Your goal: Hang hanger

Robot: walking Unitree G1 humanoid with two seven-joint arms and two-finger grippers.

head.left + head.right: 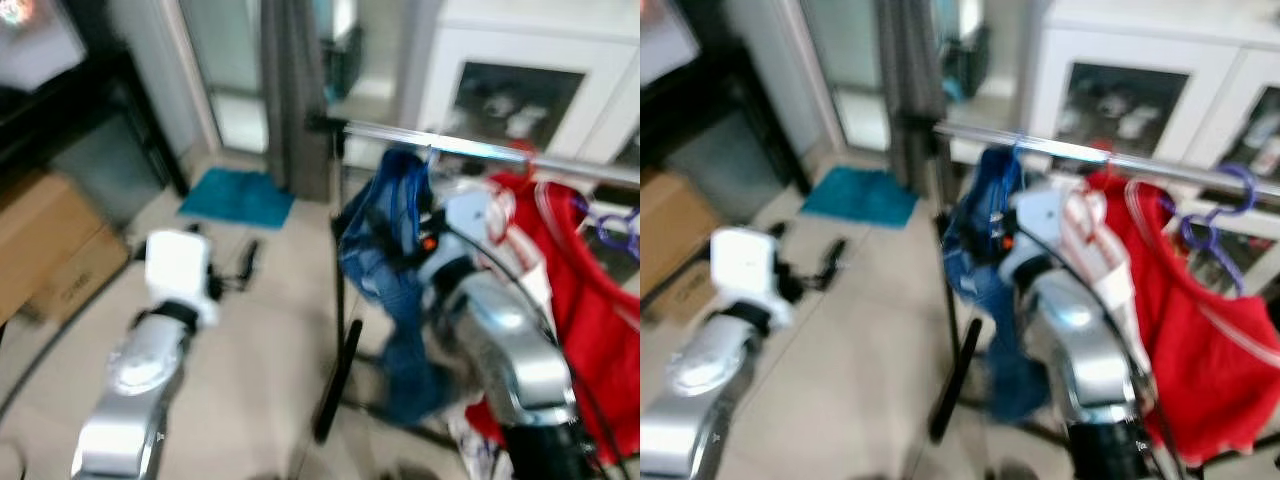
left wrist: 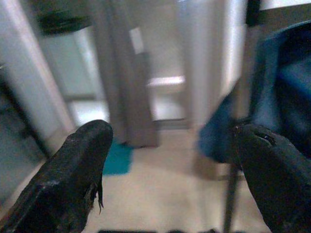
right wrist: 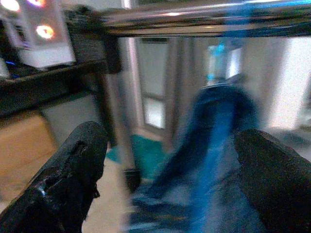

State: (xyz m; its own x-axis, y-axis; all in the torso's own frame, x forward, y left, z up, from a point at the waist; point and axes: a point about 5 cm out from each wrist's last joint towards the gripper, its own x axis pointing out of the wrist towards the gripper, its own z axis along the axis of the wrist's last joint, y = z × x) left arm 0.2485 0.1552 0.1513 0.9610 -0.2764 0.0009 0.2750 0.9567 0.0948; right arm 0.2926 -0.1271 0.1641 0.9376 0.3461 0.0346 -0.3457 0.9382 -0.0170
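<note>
Overall blurred; no writing readable on the cardboard box (image 1: pixel 45 245). Right end effector (image 3: pixel 170 179) raised just below the metal rail (image 1: pixel 470 150), fingers (image 3: pixel 73 179) spread wide, holding nothing; blue jeans (image 1: pixel 385 250) hang on a blue hanger (image 1: pixel 425 165) from the rail, right in front of it. Left end effector (image 2: pixel 170 179) held high above the floor (image 1: pixel 260 330), fingers apart, empty. Red garment (image 1: pixel 585 310) hangs further along the rail, beside a purple hanger (image 1: pixel 1220 215).
</note>
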